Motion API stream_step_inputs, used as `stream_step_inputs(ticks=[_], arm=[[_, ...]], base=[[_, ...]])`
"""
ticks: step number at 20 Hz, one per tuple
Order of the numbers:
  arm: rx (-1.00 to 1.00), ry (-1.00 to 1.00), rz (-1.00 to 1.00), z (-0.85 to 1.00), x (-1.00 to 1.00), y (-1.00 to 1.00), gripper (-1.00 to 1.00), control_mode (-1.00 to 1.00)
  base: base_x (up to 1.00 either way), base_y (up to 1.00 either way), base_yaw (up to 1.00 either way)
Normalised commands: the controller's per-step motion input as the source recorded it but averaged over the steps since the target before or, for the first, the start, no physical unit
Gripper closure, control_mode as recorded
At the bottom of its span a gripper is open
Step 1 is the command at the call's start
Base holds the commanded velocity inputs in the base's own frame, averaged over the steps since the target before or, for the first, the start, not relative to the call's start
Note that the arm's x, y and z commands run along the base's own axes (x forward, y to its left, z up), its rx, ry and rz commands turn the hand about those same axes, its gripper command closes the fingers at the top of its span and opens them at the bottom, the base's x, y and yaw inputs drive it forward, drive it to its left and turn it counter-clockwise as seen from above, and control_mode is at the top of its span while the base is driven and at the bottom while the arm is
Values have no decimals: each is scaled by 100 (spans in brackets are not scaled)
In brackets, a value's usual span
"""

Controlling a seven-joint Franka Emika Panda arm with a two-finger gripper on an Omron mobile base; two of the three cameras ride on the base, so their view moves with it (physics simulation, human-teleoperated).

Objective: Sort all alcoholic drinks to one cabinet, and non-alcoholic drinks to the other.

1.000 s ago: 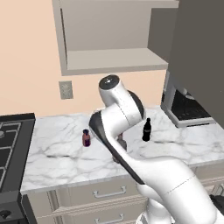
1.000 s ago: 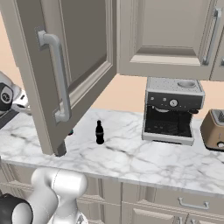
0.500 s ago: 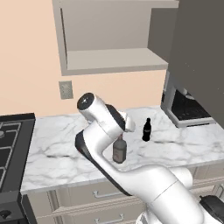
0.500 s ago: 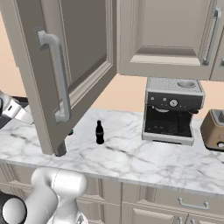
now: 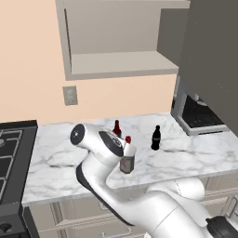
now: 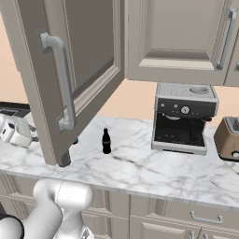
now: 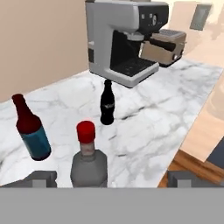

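While the gripper (image 7: 109, 179) is hanging low over the marble counter (image 5: 60, 158) with its fingers spread wide and holding nothing, the clear red-capped bottle (image 7: 89, 157) is standing between them. The dark bottle with the blue label (image 7: 30, 129) is standing just beside it, and the cola bottle (image 7: 107, 103) is sitting farther off on open marble before the coffee machine (image 7: 124, 37). From the right base, the open cabinet door (image 6: 65, 79) is reaching out over the counter's front edge near the cola bottle. From the left base, the open wall cabinet (image 5: 121, 62) is showing its pale shelf above.
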Motion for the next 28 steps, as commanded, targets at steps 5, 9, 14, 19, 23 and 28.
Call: stream_step_inputs(ticks=[5, 9, 14, 19, 23, 28], arm=[[-5, -17, -15, -17, 9, 0, -100, -100], [-6, -7, -10, -11, 13, 0, -100, -100], [-4, 0, -8, -5, 19, 0, -100, -100], [0, 2, -1, -8, 24, 0, -100, -100], [0, 2, 0, -16, 14, 0, -100, -100], [0, 0, 0, -21, 10, -7, -100, -100]], base=[[0, 0, 0], [0, 0, 0], [0, 0, 0], [0, 0, 0], [0, 0, 0], [0, 0, 0]])
